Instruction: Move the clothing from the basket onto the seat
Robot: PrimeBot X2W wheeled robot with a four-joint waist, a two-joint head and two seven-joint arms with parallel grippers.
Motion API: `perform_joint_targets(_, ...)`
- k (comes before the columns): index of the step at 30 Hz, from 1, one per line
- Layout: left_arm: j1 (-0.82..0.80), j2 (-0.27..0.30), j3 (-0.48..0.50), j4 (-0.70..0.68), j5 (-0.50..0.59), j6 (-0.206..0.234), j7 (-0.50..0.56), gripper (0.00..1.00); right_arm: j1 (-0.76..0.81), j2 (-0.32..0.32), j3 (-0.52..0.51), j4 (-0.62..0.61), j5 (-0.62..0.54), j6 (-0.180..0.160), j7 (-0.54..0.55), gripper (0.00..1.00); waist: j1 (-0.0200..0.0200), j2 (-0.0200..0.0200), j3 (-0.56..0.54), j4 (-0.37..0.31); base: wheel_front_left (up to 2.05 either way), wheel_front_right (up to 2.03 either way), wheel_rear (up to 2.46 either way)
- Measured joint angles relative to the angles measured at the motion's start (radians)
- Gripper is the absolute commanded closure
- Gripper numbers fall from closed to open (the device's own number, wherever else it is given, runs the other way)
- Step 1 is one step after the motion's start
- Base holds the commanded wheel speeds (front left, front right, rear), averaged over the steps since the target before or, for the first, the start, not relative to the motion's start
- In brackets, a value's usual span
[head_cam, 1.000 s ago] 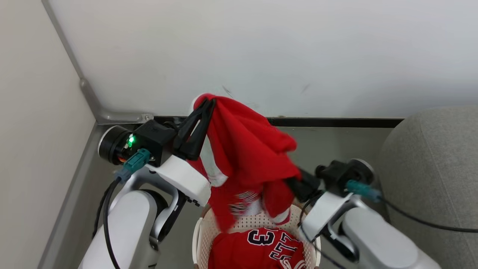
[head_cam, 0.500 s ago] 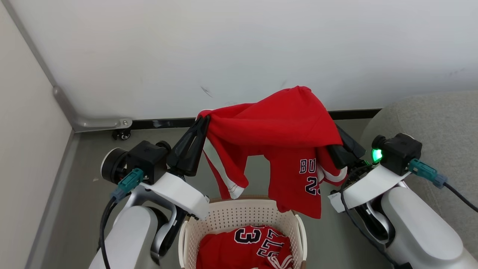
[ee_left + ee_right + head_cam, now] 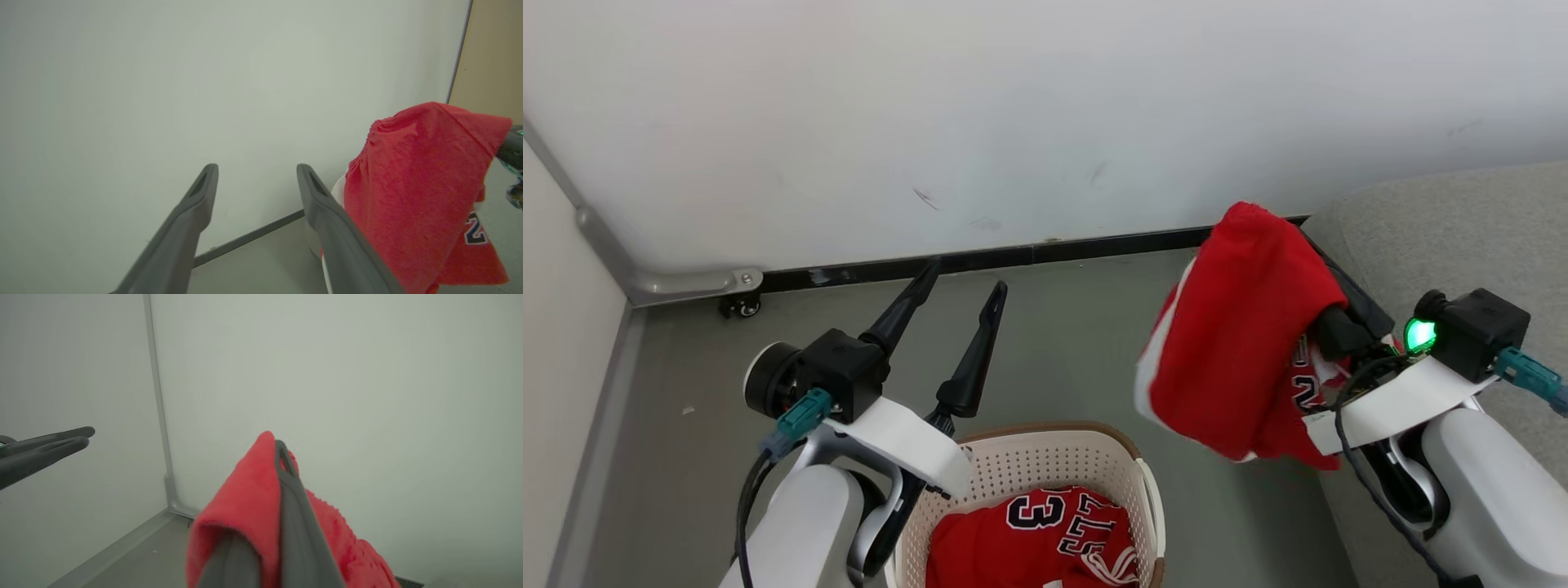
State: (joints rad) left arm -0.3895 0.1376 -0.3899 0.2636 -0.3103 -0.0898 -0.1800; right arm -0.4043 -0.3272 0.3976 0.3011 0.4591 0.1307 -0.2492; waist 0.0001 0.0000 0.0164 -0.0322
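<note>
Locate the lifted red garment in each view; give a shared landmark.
Head view: red garment right of centre, just left of the seat.
Left wrist view: red garment at right, past the fingers.
Right wrist view: red garment bottom centre, draped over right gripper.
Shared landmark: open left gripper.

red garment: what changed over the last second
The left gripper let go of the garment and opened. The garment now hangs from the shut right gripper alone and has swung right, off the basket toward the seat. The jersey in the basket stayed put.
</note>
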Motion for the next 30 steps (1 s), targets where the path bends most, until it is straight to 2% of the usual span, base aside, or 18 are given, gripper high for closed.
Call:
perform_joint_targets(11, 0.059, 0.032, -0.1, 0.022, -0.027, -0.033, -0.013, 0.0, 0.052, -0.065, -0.105, 0.0, 0.0, 0.0, 0.0, 1.0, 0.0, 0.0, 0.01, -0.055, 0.0, 0.0, 0.0)
perform_joint_targets(20, 0.084, 0.05, -0.189, 0.012, -0.059, -0.034, -0.025, 0.0, 0.115, -0.078, -0.169, -0.004, 0.0, 0.0, 0.0, 1.0, 0.0, 0.0, 0.016, -0.105, 0.0, 0.0, 0.0)
perform_joint_targets(30, 0.083, 0.065, -0.339, -0.062, -0.113, -0.034, -0.041, 0.0, 0.15, -0.1, -0.204, -0.016, -0.017, 0.0, 0.003, 1.0, 0.0, 0.0, 0.014, -0.152, 0.0, 0.0, 0.0)
